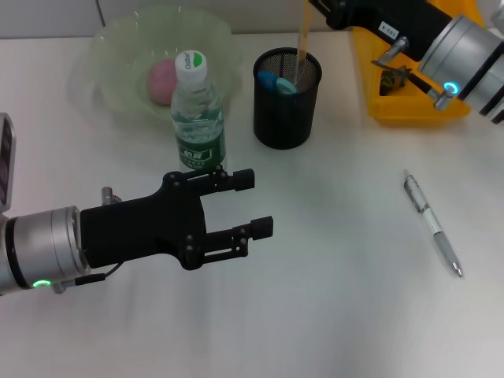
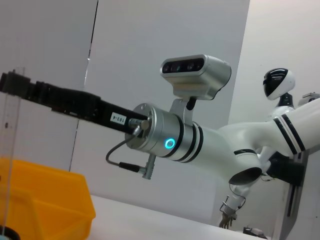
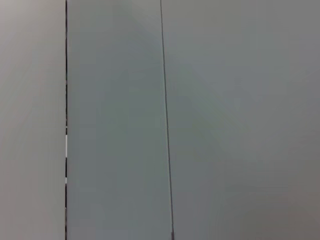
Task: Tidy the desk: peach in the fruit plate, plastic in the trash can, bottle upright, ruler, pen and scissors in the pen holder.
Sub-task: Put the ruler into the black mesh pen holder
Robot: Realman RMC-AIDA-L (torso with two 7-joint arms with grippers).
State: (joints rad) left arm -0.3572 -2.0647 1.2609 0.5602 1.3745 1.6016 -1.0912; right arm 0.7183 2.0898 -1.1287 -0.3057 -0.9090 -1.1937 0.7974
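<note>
Ruler [image 1: 302, 39] is standing in the mesh pen holder [image 1: 287, 98], its top pinched by the right gripper [image 1: 315, 8] at the frame's upper edge. Scissors' blue handles poke out inside too. Pen [image 1: 431, 224] lies alone on open desk, well clear. Bottle [image 1: 198, 114] is upright, touching the fruit plate [image 1: 118, 47] holding the peach [image 1: 163, 81]. Left gripper [image 1: 256, 205] hovers spread, empty, near the bottle.

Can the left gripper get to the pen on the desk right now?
Probably yes: the left gripper is open and holds nothing, and bare desk lies between it and the pen, though across on the right.
</note>
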